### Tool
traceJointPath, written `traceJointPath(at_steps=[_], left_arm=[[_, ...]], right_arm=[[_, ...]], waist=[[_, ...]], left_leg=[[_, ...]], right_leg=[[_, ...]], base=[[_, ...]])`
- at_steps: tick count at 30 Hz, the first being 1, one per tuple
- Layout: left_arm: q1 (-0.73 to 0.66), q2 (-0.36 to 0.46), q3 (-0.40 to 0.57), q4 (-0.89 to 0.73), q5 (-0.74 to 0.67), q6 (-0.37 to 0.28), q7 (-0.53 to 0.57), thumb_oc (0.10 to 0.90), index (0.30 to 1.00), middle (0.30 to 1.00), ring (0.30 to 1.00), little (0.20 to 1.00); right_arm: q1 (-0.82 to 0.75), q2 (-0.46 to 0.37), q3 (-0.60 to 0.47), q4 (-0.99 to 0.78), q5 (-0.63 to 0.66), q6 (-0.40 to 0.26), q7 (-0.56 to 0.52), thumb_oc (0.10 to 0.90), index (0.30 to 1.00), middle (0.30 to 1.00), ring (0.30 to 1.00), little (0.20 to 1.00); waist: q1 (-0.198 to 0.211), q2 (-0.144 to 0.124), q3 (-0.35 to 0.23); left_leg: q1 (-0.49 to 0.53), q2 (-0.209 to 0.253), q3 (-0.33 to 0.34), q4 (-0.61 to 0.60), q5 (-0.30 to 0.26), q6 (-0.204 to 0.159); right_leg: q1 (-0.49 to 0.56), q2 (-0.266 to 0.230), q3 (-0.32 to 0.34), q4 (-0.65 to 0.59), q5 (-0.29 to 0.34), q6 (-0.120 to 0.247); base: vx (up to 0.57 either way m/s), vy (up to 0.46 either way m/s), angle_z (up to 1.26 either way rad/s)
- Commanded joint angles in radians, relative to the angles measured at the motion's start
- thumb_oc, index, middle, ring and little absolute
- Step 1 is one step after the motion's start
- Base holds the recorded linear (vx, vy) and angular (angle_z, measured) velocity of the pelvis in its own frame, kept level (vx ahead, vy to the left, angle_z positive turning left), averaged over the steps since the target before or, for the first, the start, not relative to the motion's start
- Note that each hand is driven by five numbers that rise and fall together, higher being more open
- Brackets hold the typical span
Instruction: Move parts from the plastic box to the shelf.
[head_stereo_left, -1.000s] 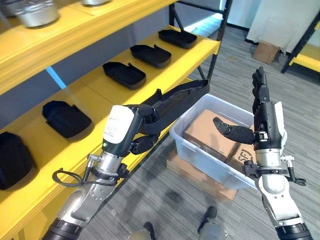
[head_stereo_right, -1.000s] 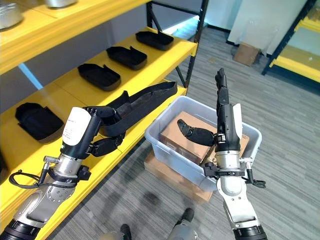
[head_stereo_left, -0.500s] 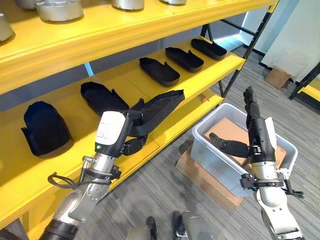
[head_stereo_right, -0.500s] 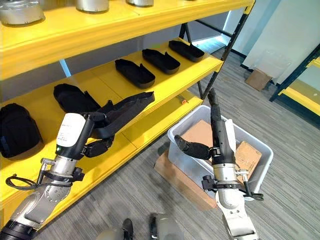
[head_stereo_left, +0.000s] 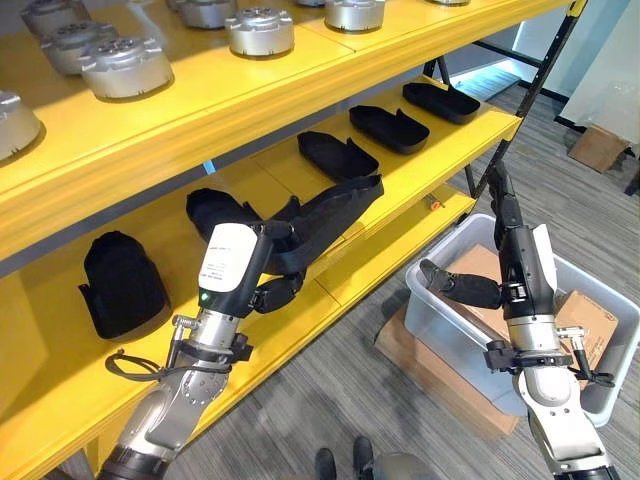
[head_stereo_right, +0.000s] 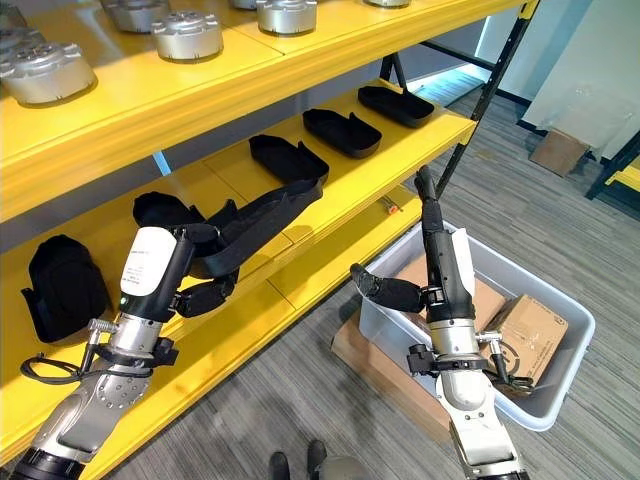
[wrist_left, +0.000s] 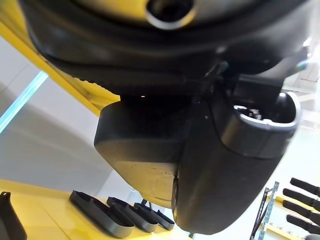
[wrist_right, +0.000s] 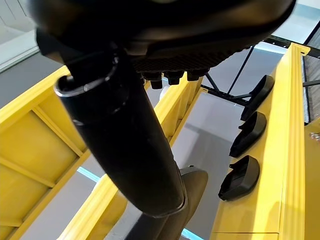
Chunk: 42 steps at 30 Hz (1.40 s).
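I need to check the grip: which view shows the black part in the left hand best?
The left eye view: the long black part shows whole, left hand curled round one end. The right eye view matches. The left wrist view shows a close dark bulk.

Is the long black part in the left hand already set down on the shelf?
No. The left hand holds the long black part above the shelf.
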Motion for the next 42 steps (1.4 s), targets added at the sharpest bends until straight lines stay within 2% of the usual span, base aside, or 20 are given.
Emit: traceJointPath(at_steps=[1, 3, 4, 5, 6, 7, 8, 10, 12, 14, 17, 18, 20, 21, 22, 26, 32, 36, 39, 42], left_arm=[[-0.074, -0.022, 0.053, -0.106, -0.078, -0.081, 0.061, 0.400, 0.300, 0.300, 0.300, 0.300], [-0.103, -0.019, 0.047, -0.107, -0.089, -0.082, 0.066, 0.400, 0.300, 0.300, 0.300, 0.300], [-0.115, -0.014, 0.048, -0.111, -0.096, -0.086, 0.073, 0.400, 0.300, 0.300, 0.300, 0.300], [-0.116, -0.014, 0.050, -0.111, -0.096, -0.086, 0.073, 0.400, 0.300, 0.300, 0.300, 0.300], [-0.122, -0.017, 0.050, -0.115, -0.103, -0.090, 0.079, 0.400, 0.300, 0.300, 0.300, 0.300], [-0.137, -0.022, 0.046, -0.121, -0.113, -0.093, 0.091, 0.400, 0.300, 0.300, 0.300, 0.300], [-0.139, -0.024, 0.046, -0.119, -0.113, -0.093, 0.092, 0.400, 0.300, 0.300, 0.300, 0.300], [-0.168, -0.024, 0.037, -0.124, -0.119, -0.097, 0.111, 0.400, 0.300, 0.300, 0.300, 0.300], [-0.181, -0.024, 0.031, -0.125, -0.121, -0.092, 0.108, 0.400, 0.300, 0.300, 0.300, 0.300], [-0.171, -0.023, 0.027, -0.127, -0.116, -0.093, 0.101, 0.400, 0.300, 0.300, 0.300, 0.300], [-0.148, -0.014, 0.031, -0.131, -0.114, -0.097, 0.087, 0.400, 0.300, 0.300, 0.300, 0.300], [-0.147, -0.007, 0.034, -0.135, -0.116, -0.099, 0.085, 0.400, 0.300, 0.300, 0.300, 0.300], [-0.150, -0.005, 0.029, -0.136, -0.116, -0.100, 0.084, 0.400, 0.300, 0.300, 0.300, 0.300], [-0.149, -0.002, 0.024, -0.132, -0.114, -0.102, 0.078, 0.400, 0.300, 0.300, 0.300, 0.300], [-0.149, -0.002, 0.023, -0.132, -0.114, -0.102, 0.078, 0.400, 0.300, 0.300, 0.300, 0.300], [-0.161, 0.005, 0.023, -0.139, -0.109, -0.103, 0.080, 0.400, 0.300, 0.300, 0.300, 0.300], [-0.149, 0.021, 0.044, -0.138, -0.090, -0.096, 0.096, 0.400, 0.300, 0.300, 0.300, 0.300], [-0.153, 0.041, 0.061, -0.128, -0.078, -0.091, 0.121, 0.400, 0.300, 0.300, 0.300, 0.300], [-0.149, 0.058, 0.073, -0.119, -0.069, -0.087, 0.137, 0.400, 0.300, 0.300, 0.300, 0.300], [-0.153, 0.070, 0.075, -0.118, -0.075, -0.087, 0.137, 0.400, 0.300, 0.300, 0.300, 0.300]], right_arm=[[-0.095, -0.038, -0.034, -0.056, 0.045, -0.084, -0.027, 0.900, 1.000, 1.000, 1.000, 1.000], [-0.115, -0.049, -0.038, -0.056, 0.043, -0.084, -0.040, 0.900, 1.000, 1.000, 1.000, 1.000], [-0.130, -0.051, -0.028, -0.049, 0.035, -0.081, -0.051, 0.900, 1.000, 1.000, 1.000, 1.000], [-0.132, -0.051, -0.026, -0.048, 0.034, -0.081, -0.052, 0.900, 1.000, 1.000, 1.000, 1.000], [-0.138, -0.051, -0.025, -0.051, 0.037, -0.085, -0.055, 0.900, 1.000, 1.000, 1.000, 1.000], [-0.142, -0.058, -0.022, -0.055, 0.041, -0.091, -0.064, 0.900, 1.000, 1.000, 1.000, 1.000], [-0.143, -0.060, -0.022, -0.054, 0.040, -0.091, -0.065, 0.900, 1.000, 1.000, 1.000, 1.000], [-0.165, -0.072, -0.015, -0.058, 0.050, -0.103, -0.086, 0.900, 1.000, 1.000, 1.000, 1.000], [-0.162, -0.082, -0.018, -0.052, 0.045, -0.103, -0.101, 0.900, 1.000, 1.000, 1.000, 1.000], [-0.139, -0.081, -0.032, -0.054, 0.045, -0.106, -0.110, 0.900, 1.000, 1.000, 1.000, 1.000], [-0.115, -0.067, -0.042, -0.061, 0.040, -0.108, -0.109, 0.900, 1.000, 1.000, 1.000, 1.000], [-0.094, -0.060, -0.053, -0.065, 0.043, -0.112, -0.109, 0.900, 1.000, 1.000, 1.000, 1.000], [-0.082, -0.054, -0.058, -0.071, 0.042, -0.111, -0.109, 0.900, 1.000, 1.000, 1.000, 1.000], [-0.062, -0.051, -0.073, -0.076, 0.038, -0.108, -0.105, 0.900, 1.000, 1.000, 1.000, 1.000], [-0.061, -0.051, -0.073, -0.076, 0.038, -0.107, -0.105, 0.900, 1.000, 1.000, 1.000, 1.000], [-0.029, -0.041, -0.094, -0.081, 0.027, -0.092, -0.095, 0.900, 1.000, 1.000, 1.000, 1.000], [-0.023, -0.023, -0.090, -0.068, 0.025, -0.076, -0.083, 0.900, 1.000, 1.000, 1.000, 1.000], [-0.022, -0.013, -0.085, -0.064, 0.036, -0.069, -0.072, 0.900, 1.000, 1.000, 1.000, 1.000], [-0.023, -0.001, -0.078, -0.065, 0.041, -0.063, -0.060, 0.900, 1.000, 1.000, 1.000, 1.000], [-0.011, 0.008, -0.082, -0.070, 0.034, -0.060, -0.060, 0.900, 1.000, 1.000, 1.000, 1.000]], waist=[[-0.017, -0.046, -0.093], [-0.035, -0.059, -0.076], [-0.038, -0.062, -0.071], [-0.038, -0.060, -0.071], [-0.041, -0.057, -0.074], [-0.055, -0.038, -0.077], [-0.058, -0.033, -0.080], [-0.070, -0.004, -0.072], [-0.083, 0.015, -0.075], [-0.084, 0.031, -0.075], [-0.064, 0.041, -0.082], [-0.064, 0.035, -0.086], [-0.064, 0.032, -0.084], [-0.065, 0.029, -0.089], [-0.065, 0.029, -0.088], [-0.057, 0.009, -0.101], [-0.043, -0.021, -0.107], [-0.025, -0.050, -0.098], [-0.011, -0.081, -0.069], [-0.012, -0.091, -0.063]], left_leg=[[-0.027, 0.050, 0.030, 0.090, -0.103, -0.048], [-0.037, 0.098, 0.081, 0.163, -0.134, -0.059], [-0.021, 0.163, 0.076, 0.188, -0.136, -0.076], [-0.021, 0.167, 0.075, 0.190, -0.138, -0.079], [-0.006, 0.225, 0.064, 0.183, -0.100, -0.092], [0.027, 0.347, 0.054, 0.148, 0.013, -0.116], [0.031, 0.353, 0.052, 0.129, 0.025, -0.123], [0.033, 0.453, 0.005, 0.034, 0.175, -0.148], [0.047, 0.508, 0.032, -0.041, 0.286, -0.188], [0.067, 0.528, 0.087, -0.094, 0.293, -0.219], [0.061, 0.532, 0.082, -0.110, 0.287, -0.246], [0.058, 0.528, 0.101, -0.107, 0.250, -0.246], [0.059, 0.522, 0.103, -0.107, 0.230, -0.247], [0.062, 0.502, 0.111, -0.108, 0.168, -0.238], [0.063, 0.502, 0.111, -0.108, 0.167, -0.238], [0.066, 0.442, 0.113, -0.083, 0.046, -0.217], [0.074, 0.383, 0.114, -0.043, -0.027, -0.196], [0.030, 0.340, 0.087, 0.068, -0.096, -0.180], [-0.023, 0.287, 0.074, 0.204, -0.178, -0.145], [-0.057, 0.247, 0.066, 0.268, -0.222, -0.120]], right_leg=[[0.046, -0.065, 0.027, -0.132, 0.054, 0.108], [0.020, -0.095, 0.005, -0.103, 0.055, 0.104], [-0.002, -0.109, 0.008, -0.081, 0.048, 0.103], [-0.004, -0.106, 0.007, -0.076, 0.045, 0.101], [-0.022, -0.115, 0.006, -0.058, 0.039, 0.101], [-0.074, -0.141, -0.004, -0.013, 0.029, 0.115], [-0.084, -0.136, -0.008, 0.003, 0.020, 0.111], [-0.191, -0.163, -0.001, 0.113, -0.004, 0.123], [-0.266, -0.201, -0.009, 0.217, -0.028, 0.139], [-0.298, -0.211, -0.023, 0.286, -0.055, 0.153], [-0.303, -0.205, -0.002, 0.298, -0.049, 0.159], [-0.283, -0.222, -0.010, 0.285, -0.047, 0.168], [-0.266, -0.232, -0.012, 0.267, -0.038, 0.177], [-0.237, -0.248, -0.015, 0.230, -0.020, 0.191], [-0.235, -0.249, -0.016, 0.227, -0.019, 0.192], [-0.142, -0.311, -0.036, 0.115, 0.040, 0.227], [-0.059, -0.354, -0.044, -0.019, 0.115, 0.261], [-0.018, -0.396, -0.056, -0.066, 0.160, 0.281], [0.003, -0.449, -0.046, -0.067, 0.219, 0.300], [0.015, -0.490, -0.048, -0.075, 0.278, 0.308]], base=[[-0.09, -0.029, 0.23], [-0.15, 0.021, 0.48], [-0.10, 0.035, 0.84], [-0.08, 0.064, 0.83], [-0.11, 0.203, 0.39], [-0.10, 0.184, 0.16], [-0.15, 0.267, 0.42], [-0.19, 0.292, 0.45], [-0.13, 0.321, 0.01], [0.02, 0.168, 0.25], [0.06, 0.130, 0.33], [0.07, 0.125, 0.05], [0.06, 0.165, 0.17], [0.06, 0.178, 0.44], [0.07, 0.193, 0.49], [0.07, 0.175, 0.24], [0.03, 0.153, 0.15], [-0.01, 0.155, 0.05], [-0.02, 0.208, 0.08], [0.00, 0.271, 0.12]])
